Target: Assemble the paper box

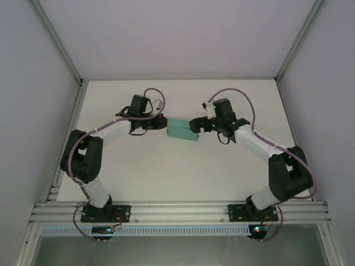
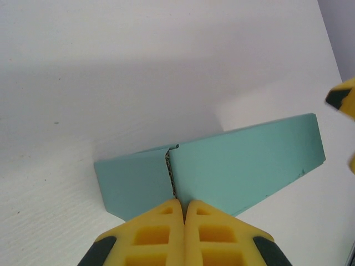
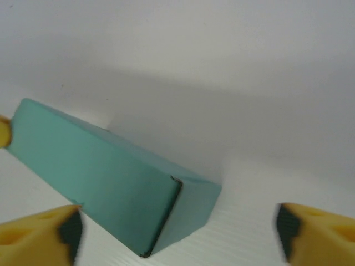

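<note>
Paper box (image 1: 184, 131) lies on table (image 1: 166, 177), in middle, between both grippers. Looks folded into box shape.
Left gripper (image 2: 183, 206) squeezed tight shut, tips right at seam on box end. Nothing seen pinched between them.
Right gripper (image 3: 177, 227) wide open, holds nothing. Other box end just in front, off to one side.
Could go wrong: left pushes, nobody holds box, box slides away. Seam flap might pop open. Right might close crooked and squash thin card.

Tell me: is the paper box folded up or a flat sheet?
Folded up: the paper box is a closed rectangular block, its visible end shut.
</note>
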Controlling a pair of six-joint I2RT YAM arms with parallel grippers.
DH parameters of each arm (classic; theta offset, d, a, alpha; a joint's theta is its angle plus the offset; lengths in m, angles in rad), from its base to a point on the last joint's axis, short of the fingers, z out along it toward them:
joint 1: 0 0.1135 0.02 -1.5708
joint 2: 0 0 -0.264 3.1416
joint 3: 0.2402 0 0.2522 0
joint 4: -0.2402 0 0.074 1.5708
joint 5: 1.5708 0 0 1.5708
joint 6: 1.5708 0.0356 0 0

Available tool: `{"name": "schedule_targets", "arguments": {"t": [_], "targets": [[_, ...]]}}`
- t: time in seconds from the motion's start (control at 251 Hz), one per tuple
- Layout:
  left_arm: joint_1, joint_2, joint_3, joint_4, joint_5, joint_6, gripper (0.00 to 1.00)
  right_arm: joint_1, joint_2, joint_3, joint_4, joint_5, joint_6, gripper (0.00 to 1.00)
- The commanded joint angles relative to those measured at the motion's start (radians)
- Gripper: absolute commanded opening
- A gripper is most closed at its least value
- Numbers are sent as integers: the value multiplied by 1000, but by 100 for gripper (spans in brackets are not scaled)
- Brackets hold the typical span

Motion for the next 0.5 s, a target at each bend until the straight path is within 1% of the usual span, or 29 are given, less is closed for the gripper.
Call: {"name": "schedule_targets", "arguments": {"t": [0.0, 0.056, 0.104, 0.14, 0.315, 0.383, 0.407, 0.495], "targets": [[-7, 57, 4, -137, -29, 47, 0, 5, -21, 20, -26, -124, -430, 99], [-9, 60, 7, -142, -25, 53, 0, 1, -14, 19, -14, -160, -528, 99], [-7, 61, 9, -146, -26, 55, 0, 4, 0, 45, -72, -201, -635, 99], [-7, 63, 12, -152, -28, 58, 0, 8, 16, 70, -113, -208, -681, 99], [-7, 72, 34, -166, -27, 68, 0, 32, 122, 168, -194, -91, -735, 99], [-7, 79, 41, -171, -29, 69, 0, 39, 176, 183, -217, -62, -749, 99], [-7, 81, 45, -175, -27, 71, 0, 43, 195, 217, -222, -53, -749, 99], [-7, 84, 48, -179, -31, 73, 0, 54, 252, 236, -249, -56, -756, 97]]}}
